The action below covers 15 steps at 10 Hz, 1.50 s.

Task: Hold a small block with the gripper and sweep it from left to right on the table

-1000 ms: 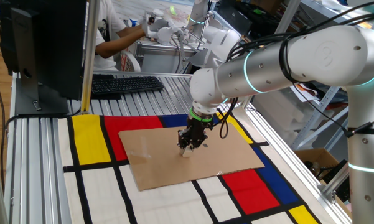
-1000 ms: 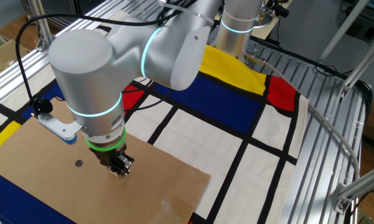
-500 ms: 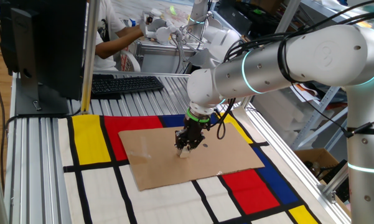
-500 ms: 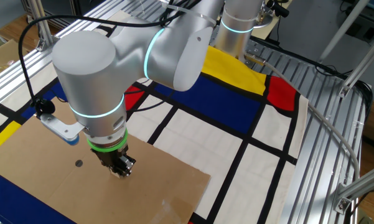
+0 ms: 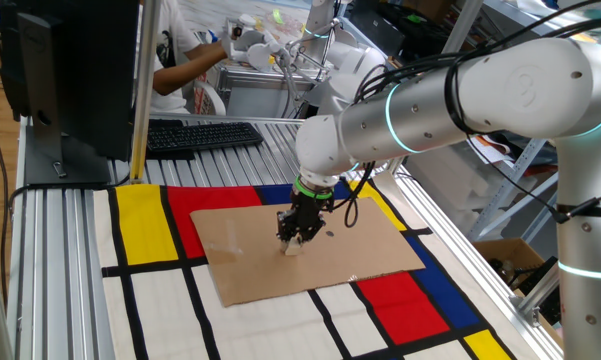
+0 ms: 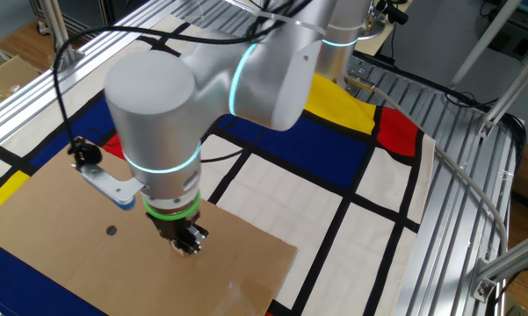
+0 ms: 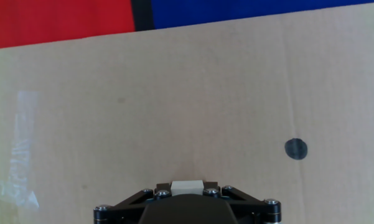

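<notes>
The claw (image 5: 292, 241) is down on the brown cardboard sheet (image 5: 350, 250) near the middle of the bench (image 5: 60, 240), clamped on the block (image 7: 187, 186); in the hand view the pale cube shows between the black fingers, sitting at their tips. From the fixed views the cube is mostly hidden under the claw, so whether its underside truly touches the cardboard is hard to confirm, though it looks to rest on it. A dark dot (image 7: 295, 149) is marked on the cardboard off to one side of the claw, well apart from the cube.

To do the sweep well, the arm should keep the claw level and at one height, so the cube slides along the cardboard without digging in or lifting off. The grip should stay firm, since so small a piece could twist out. The path should be a straight, slow line that stops short of the cardboard's edge, where the cube could catch
</notes>
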Each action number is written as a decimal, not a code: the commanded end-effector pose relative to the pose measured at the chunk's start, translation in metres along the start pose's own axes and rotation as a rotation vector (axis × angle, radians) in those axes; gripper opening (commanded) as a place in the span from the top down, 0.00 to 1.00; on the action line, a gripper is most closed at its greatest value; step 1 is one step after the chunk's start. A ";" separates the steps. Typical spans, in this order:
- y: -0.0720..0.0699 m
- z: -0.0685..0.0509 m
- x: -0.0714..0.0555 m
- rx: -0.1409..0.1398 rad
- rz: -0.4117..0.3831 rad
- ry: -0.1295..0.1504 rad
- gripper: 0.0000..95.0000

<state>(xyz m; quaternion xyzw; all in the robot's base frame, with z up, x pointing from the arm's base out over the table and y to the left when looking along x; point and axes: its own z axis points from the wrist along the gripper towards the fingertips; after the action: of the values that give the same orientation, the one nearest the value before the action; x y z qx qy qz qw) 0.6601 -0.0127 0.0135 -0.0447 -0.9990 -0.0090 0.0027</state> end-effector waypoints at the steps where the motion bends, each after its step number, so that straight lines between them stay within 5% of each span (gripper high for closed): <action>1: 0.003 0.000 0.000 -0.005 0.005 0.005 1.00; 5: 0.010 0.001 0.004 0.007 0.013 0.000 1.00; 15: 0.032 0.003 0.012 -0.012 0.046 -0.005 1.00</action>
<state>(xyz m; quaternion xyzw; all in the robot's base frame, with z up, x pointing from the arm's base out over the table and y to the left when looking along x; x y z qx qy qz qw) 0.6486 0.0214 0.0128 -0.0682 -0.9975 -0.0176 0.0000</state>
